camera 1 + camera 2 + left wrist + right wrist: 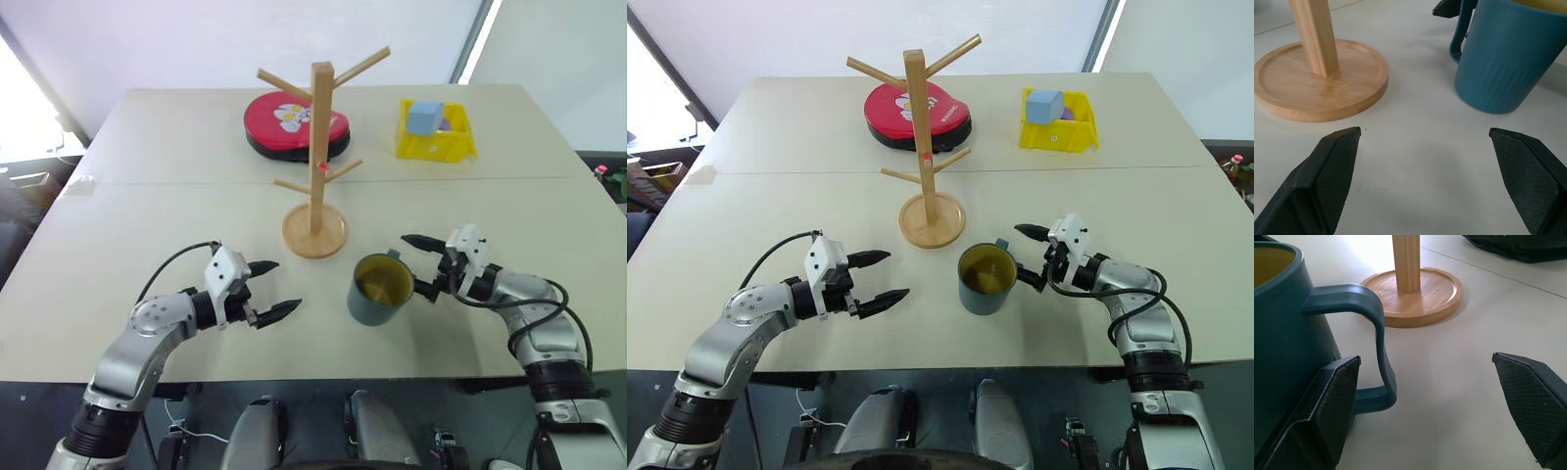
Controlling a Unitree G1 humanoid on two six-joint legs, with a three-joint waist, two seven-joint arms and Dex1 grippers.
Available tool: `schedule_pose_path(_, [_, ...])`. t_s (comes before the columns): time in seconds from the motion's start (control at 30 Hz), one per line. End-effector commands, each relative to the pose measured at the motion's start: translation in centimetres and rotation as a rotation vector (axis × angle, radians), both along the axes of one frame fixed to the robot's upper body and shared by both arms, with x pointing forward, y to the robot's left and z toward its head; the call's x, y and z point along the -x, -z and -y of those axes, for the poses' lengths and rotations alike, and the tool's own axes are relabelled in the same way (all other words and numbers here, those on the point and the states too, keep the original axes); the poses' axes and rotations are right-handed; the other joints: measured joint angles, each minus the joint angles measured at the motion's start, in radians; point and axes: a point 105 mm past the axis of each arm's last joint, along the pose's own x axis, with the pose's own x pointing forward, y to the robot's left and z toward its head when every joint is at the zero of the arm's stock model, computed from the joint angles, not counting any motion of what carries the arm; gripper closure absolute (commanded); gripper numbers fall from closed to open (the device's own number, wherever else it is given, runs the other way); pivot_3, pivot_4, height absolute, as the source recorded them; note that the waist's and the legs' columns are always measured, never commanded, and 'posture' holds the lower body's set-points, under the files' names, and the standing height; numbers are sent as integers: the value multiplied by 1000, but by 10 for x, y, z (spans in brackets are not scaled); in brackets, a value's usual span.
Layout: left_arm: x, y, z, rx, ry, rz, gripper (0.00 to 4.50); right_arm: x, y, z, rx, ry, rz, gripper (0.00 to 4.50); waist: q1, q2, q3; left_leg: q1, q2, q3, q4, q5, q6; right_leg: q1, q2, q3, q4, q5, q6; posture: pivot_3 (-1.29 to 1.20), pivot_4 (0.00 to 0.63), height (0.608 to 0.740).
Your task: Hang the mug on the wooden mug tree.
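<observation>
- Mug [380,290] is sitting upright on the table [147,215], just in front of the wooden mug tree [315,157].
- Right gripper [424,266] is gaping wide beside its handle.
- Left gripper [274,288] is hanging open nearby.

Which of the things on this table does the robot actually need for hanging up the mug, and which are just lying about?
Needed: the mug; the wooden mug tree; the open right gripper by the mug's handle.

Lying about: red round case; yellow bin holding a blue block.
</observation>
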Motion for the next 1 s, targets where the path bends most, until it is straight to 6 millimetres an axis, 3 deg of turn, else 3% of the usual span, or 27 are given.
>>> schedule_pose_path(0.03, [4, -10, 4, 16, 16, 33, 0, -3, -7, -4, -18, -27, 35, 22, 0, 0, 0, 0, 0, 0, 0, 0, 0, 0, 0, 0, 0, 0, 0, 0, 150, 735])
schedule_pose_path(0.1, [3, -10, 3, 19, 9, 34, 0, -4, -7, -6, -28, -37, 33, 22, 0, 0, 0, 0, 0, 0, 0, 0, 0, 0, 0, 0, 0, 0, 0, 0, 150, 735])
schedule_pose_path(0.17, [3, -10, 2, 19, 5, 34, 0, -4, -6, -9, -41, -58, 24, 533, 0, 0, 0, 0, 0, 0, 1, 0, 0, 0, 0, 0, 0, 0, 0, 0, 150, 735])
schedule_pose_path(0.43, [5, -15, 4, 29, 22, 45, 0, 1, -1, -9, -58, -94, -2, 4442, 0, 0, 0, 0, 0, 0, 1, 0, 0, 0, 0, 0, 1, 0, 0, 0, 150, 735])
schedule_pose_path(0.6, [4, -16, 4, 27, 27, 50, 0, 4, -1, -11, -51, -92, 12, 4442, 0, 0, 0, 0, 0, 0, 1, 0, 0, 0, 0, 0, 1, 0, 0, 0, 150, 735])
schedule_pose_path(0.7, [3, -16, 3, 23, 26, 54, 0, 3, -11, -12, -9, -76, 78, 4442, 0, 0, 0, 0, 0, 0, 1, 0, 0, 0, 0, 0, 1, 0, 0, 0, 150, 735])
schedule_pose_path(0.87, [-4, -20, -7, 19, -25, 87, 0, 8, -42, -20, 121, -47, 208, 4442, 1, 0, 0, 0, 0, 0, 1, 0, 0, 0, 0, 0, 2, 0, 0, 0, 150, 735])
schedule_pose_path(1.0, [-11, -28, -20, 40, -73, 108, 0, 22, -82, -49, 162, -54, 314, 4442, -1, 0, 0, 0, 0, 0, 1, 0, 0, -1, 0, 0, 2, 0, 0, 0, 150, 735])
